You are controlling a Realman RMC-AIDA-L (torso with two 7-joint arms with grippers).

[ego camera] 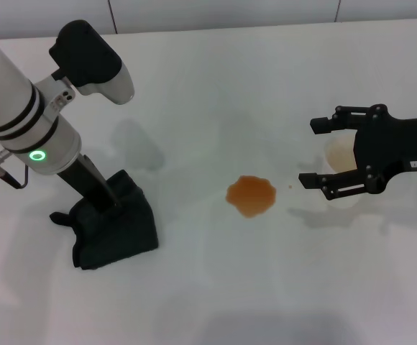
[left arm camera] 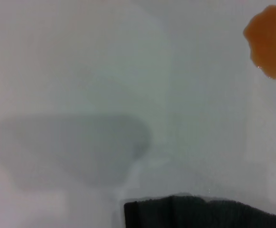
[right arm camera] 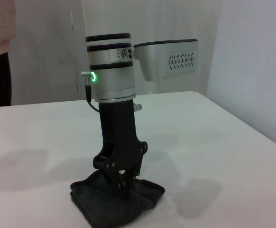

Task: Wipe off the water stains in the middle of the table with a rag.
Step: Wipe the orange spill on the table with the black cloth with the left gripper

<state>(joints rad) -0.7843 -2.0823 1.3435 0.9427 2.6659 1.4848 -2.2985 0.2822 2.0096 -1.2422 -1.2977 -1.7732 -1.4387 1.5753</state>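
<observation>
The step in hand looks like the pick-up of the rag [ego camera: 115, 230]: the left tool [right arm camera: 123, 183] stands upright over the dark cloth with its tips pressed down into the folds. In the right wrist view the fingers [right arm camera: 114, 173] look drawn together in the fabric, so I judge it clamped on the rag, though the cloth hides the very tips. The rag sits directly under this tool, bunched and thick, very dark green to nearly black, with one flap sticking out on the side away from the stain.

The water stain [ego camera: 251, 195] has not been touched. It lies on the white tabletop [ego camera: 208, 93] well apart from the left tool, off toward the right arm, and roughly midway between the two tools. It is a small orange-brown puddle with a wavy, lobed edge, smaller than the rag; the left wrist view shows it [left arm camera: 270, 42] beyond the rag's edge [left arm camera: 204, 213], with bare tabletop between.

The right tool [ego camera: 325, 152] hovers just beyond the stain, its two fingers spread wide apart and holding nothing; a pale paper cup [ego camera: 341, 164] sits between and beneath them.

The next move probably calls for dragging or carrying the rag sideways across the bare stretch onto the puddle, keeping it pressed flat enough to cover the whole blotch.
</observation>
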